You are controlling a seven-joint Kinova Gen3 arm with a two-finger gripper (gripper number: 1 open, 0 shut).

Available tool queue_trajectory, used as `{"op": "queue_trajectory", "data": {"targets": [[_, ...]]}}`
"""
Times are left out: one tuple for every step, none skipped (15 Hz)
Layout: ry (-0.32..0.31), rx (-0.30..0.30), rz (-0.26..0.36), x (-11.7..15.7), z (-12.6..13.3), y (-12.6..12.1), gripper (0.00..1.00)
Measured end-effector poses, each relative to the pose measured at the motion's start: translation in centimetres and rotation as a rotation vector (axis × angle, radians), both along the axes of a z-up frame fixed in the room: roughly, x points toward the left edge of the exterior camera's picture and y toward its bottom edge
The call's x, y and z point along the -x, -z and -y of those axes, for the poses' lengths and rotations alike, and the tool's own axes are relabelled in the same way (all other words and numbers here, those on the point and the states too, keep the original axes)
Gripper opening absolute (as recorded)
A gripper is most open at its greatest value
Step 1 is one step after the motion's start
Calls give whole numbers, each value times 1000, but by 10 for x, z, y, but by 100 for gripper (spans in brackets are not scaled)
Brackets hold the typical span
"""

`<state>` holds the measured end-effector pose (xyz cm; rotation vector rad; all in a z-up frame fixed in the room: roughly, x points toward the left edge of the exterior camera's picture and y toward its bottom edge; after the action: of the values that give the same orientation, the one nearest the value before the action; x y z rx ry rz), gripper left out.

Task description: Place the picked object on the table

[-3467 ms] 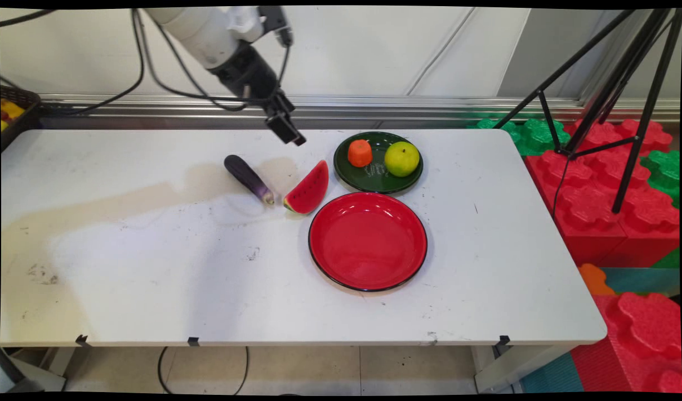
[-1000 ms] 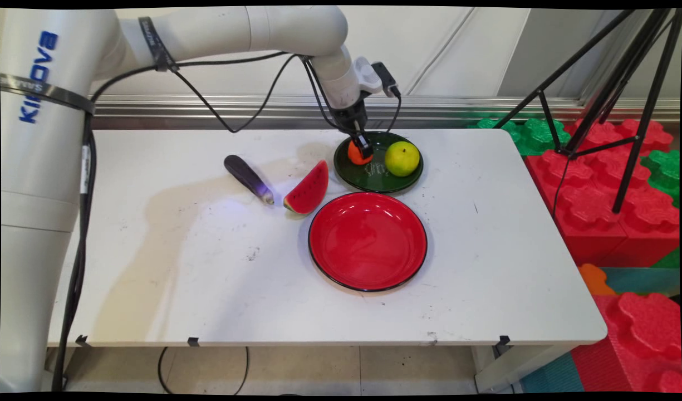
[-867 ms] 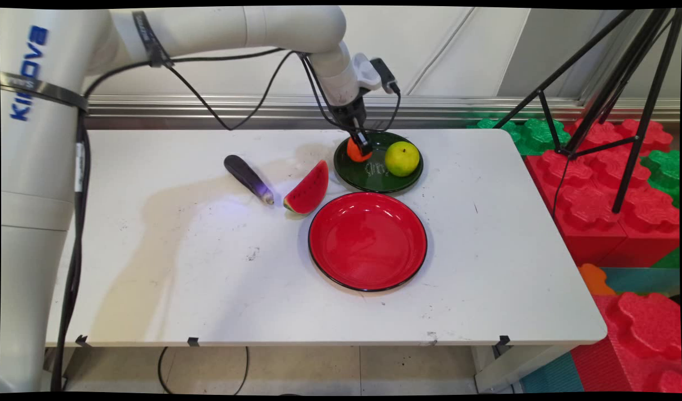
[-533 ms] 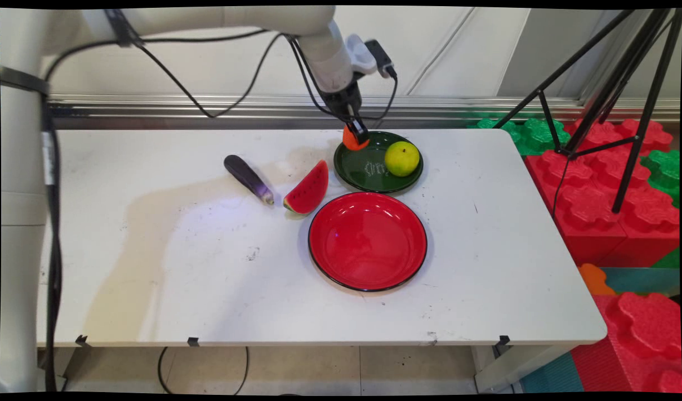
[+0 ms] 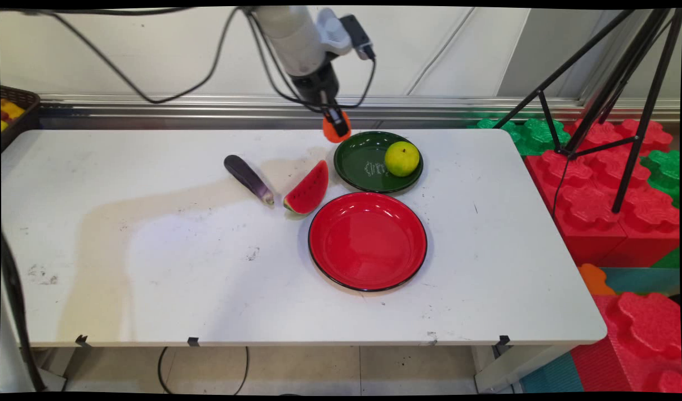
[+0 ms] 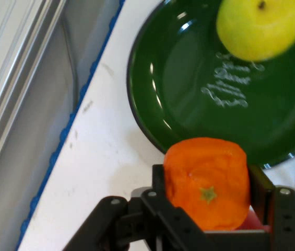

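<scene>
Hand (image 5: 335,123): closed on an orange fruit (image 5: 335,131), held clear of the surface (image 5: 151,250) above its far edge, just left of the green plate (image 5: 363,167)
Green plate: carried a yellow-green apple (image 5: 402,158) on its right side
Red plate (image 5: 368,241): just in front of the green one
Watermelon slice (image 5: 308,189): left of both plates
Eggplant (image 5: 248,179): beside the slice, farther left

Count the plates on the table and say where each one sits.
2. The green plate sits toward the table's far edge, holding a yellow-green fruit. The red plate lies empty just in front of it. None appears hidden.
</scene>
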<state>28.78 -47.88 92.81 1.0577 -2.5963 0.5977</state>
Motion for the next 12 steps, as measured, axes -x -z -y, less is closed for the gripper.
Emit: {"op": "queue_trajectory", "data": {"targets": [[4, -2, -2, -6, -14, -6, 0], [8, -5, -3, -11, -26, -10, 0], [11, -6, -5, -15, -34, -12, 0], [19, -10, -5, -21, -49, -16, 0], [25, -12, -5, -26, -61, -18, 0], [31, -15, -5, -31, -72, -20, 0], [41, -22, -3, -37, -88, -21, 0], [49, -28, 1, -41, -98, -22, 0], [59, -35, 6, -44, -107, -21, 0], [77, -47, 15, -49, -124, -20, 0], [87, -56, 21, -52, -135, -19, 0], [94, -62, 25, -54, -143, -18, 0]]}}
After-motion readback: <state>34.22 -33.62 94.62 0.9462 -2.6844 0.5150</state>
